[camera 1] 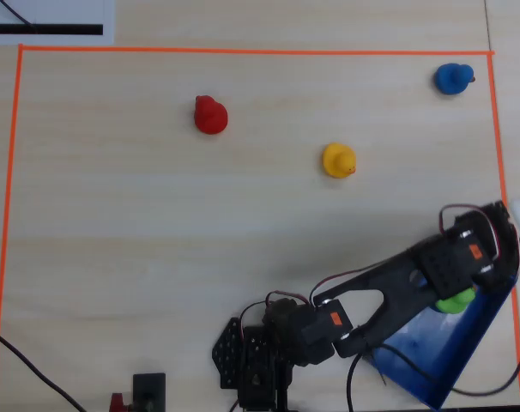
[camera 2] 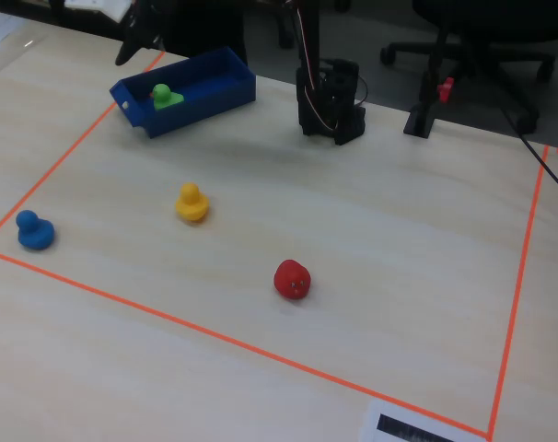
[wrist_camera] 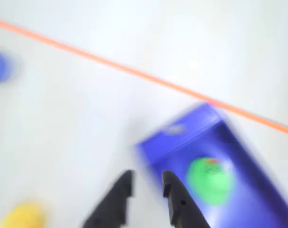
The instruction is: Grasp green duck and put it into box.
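Three stray rubber ducks across the overhead frame, left to right: red (camera 1: 210, 114), yellow (camera 1: 338, 160), blue (camera 1: 453, 78). Lower right: small lime-green rubber duck (camera 2: 162, 94) already inside the low-walled dark-blue box (camera 2: 210, 95), so placing looks done. Black two-finger gripper (wrist_camera: 148, 181) empty, fingers slightly apart, above the box's near wall. Next, probably: lift clear, retreat leftward over bare table; orange tape border (camera 1: 500, 154) close by the box.

The overhead view looks straight down on the taped surface (camera 1: 114, 257), arm base at its bottom edge. The fixed view faces that base from the opposite side, angled down. The blurred wrist view hangs close above the box (wrist_camera: 258, 199), which all three views share.
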Action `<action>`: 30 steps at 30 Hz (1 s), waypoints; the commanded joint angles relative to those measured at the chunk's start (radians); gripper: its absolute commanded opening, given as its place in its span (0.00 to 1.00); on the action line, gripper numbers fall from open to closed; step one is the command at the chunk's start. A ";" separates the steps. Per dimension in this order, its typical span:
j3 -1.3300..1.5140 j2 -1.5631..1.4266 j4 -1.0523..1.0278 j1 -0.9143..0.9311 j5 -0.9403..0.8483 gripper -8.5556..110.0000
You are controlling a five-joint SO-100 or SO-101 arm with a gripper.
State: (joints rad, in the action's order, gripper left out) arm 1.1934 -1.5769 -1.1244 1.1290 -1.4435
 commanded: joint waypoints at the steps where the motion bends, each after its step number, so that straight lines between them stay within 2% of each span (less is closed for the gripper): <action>1: -0.244 -0.103 -0.387 -0.382 0.008 0.07; 3: -0.063 -0.225 -0.443 -0.531 0.008 0.07; 6: 0.341 -0.471 -0.371 -0.692 -0.011 0.07; 10: 0.848 -0.785 -0.212 -0.807 -0.114 0.07; 14: 1.193 -1.043 -0.160 -0.894 -0.204 0.07; 21: 1.529 -1.382 -0.229 -1.094 -0.206 0.07; 30: 1.761 -1.684 -0.275 -1.112 -0.222 0.07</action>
State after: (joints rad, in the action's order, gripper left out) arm 2.9314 -3.2122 -1.3898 0.0169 -1.6705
